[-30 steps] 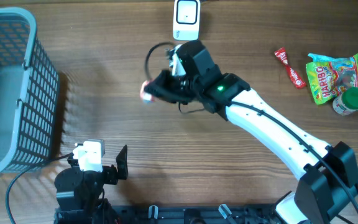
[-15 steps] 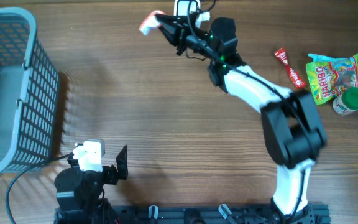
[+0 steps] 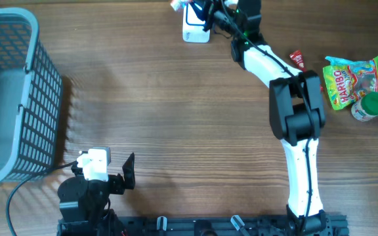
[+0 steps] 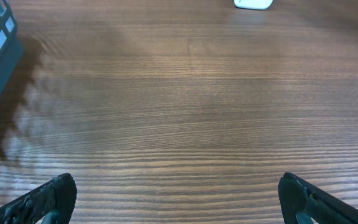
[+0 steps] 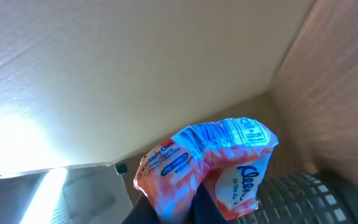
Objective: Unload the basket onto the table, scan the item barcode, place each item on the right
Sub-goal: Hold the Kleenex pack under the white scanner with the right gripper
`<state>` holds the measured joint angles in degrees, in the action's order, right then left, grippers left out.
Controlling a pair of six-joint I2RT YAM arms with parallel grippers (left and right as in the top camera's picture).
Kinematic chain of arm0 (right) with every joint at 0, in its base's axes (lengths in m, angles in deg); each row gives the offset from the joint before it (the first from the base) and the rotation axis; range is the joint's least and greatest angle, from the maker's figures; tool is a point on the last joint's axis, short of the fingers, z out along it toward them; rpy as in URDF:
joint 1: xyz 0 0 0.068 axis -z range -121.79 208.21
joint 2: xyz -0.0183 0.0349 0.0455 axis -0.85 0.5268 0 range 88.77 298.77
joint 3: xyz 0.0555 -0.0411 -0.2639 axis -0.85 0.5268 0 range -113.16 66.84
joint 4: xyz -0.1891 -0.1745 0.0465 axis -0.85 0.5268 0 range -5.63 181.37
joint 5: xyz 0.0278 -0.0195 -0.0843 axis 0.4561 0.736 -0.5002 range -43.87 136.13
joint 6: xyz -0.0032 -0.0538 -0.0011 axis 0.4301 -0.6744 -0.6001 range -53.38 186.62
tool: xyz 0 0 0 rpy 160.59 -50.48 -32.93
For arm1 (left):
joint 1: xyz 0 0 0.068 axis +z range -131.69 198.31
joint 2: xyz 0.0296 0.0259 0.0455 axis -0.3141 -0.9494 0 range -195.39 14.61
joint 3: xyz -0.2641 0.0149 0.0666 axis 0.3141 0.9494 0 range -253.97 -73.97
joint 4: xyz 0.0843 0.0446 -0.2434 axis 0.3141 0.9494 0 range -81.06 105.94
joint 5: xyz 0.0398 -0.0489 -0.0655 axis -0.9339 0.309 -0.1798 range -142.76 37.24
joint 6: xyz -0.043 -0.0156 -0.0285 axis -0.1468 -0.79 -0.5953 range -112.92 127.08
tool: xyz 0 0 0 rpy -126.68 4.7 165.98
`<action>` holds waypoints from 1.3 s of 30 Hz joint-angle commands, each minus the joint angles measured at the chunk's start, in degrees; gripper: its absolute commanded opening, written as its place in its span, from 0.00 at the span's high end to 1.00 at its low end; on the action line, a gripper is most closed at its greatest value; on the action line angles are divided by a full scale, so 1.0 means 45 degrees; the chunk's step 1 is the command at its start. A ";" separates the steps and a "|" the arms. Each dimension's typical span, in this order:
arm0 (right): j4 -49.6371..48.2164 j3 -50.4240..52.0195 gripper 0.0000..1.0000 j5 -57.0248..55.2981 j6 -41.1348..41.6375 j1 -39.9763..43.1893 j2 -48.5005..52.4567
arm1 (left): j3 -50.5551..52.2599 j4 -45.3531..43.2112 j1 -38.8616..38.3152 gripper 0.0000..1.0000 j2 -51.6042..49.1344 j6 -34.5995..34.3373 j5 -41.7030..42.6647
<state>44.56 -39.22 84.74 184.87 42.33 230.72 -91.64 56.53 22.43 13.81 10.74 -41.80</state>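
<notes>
My right pincer (image 5: 174, 210) is clamped on the pink tissue packet (image 5: 205, 167), which sits at the table's 12 o'clock edge in the overhead view, just over the white scanner (image 3: 195, 29). In my right wrist view a barcode shows on the crumpled wrapper. My left pincer (image 4: 176, 194) stands wide apart at 7 o'clock, with nothing between its fingers and bare wood below. The grey basket (image 3: 44, 98) is at 9 o'clock. The Haribo bag (image 3: 350, 77), a green-capped bottle (image 3: 371, 105) and a red candy bar (image 3: 306, 71) lie at 2 o'clock.
</notes>
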 commanded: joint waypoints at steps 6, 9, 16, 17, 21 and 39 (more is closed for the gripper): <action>0.0452 -0.1180 0.96 -0.0087 0.0092 -0.0121 0.2021 | 0.0083 -0.0029 -0.0058 0.00 0.0117 0.0141 -0.0019; 0.0826 -0.1180 0.96 -0.0287 0.0087 -0.0117 0.2084 | 0.0083 -0.0029 -0.0058 0.00 0.0117 0.0141 -0.0024; 0.0821 -0.1180 0.96 -0.0121 0.0087 0.0126 0.2123 | 0.0083 -0.0029 -0.0058 0.00 0.0117 0.0141 -0.0024; 0.0816 -0.1180 0.96 -0.0019 0.0087 0.0209 0.2123 | 0.0083 -0.0029 -0.0058 0.00 0.0117 0.0141 -0.0024; 0.0695 -0.1180 0.96 0.0622 0.0087 0.0651 0.2123 | 0.0083 -0.0029 -0.0058 0.00 0.0117 0.0141 -0.0019; -0.1277 -0.1180 0.96 0.2074 0.0092 0.1413 0.2123 | 0.0083 -0.0029 -0.0058 0.00 0.0117 0.0141 -0.0019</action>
<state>39.34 -43.31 91.56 185.51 48.58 239.70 -91.64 56.53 22.43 13.81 10.74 -41.80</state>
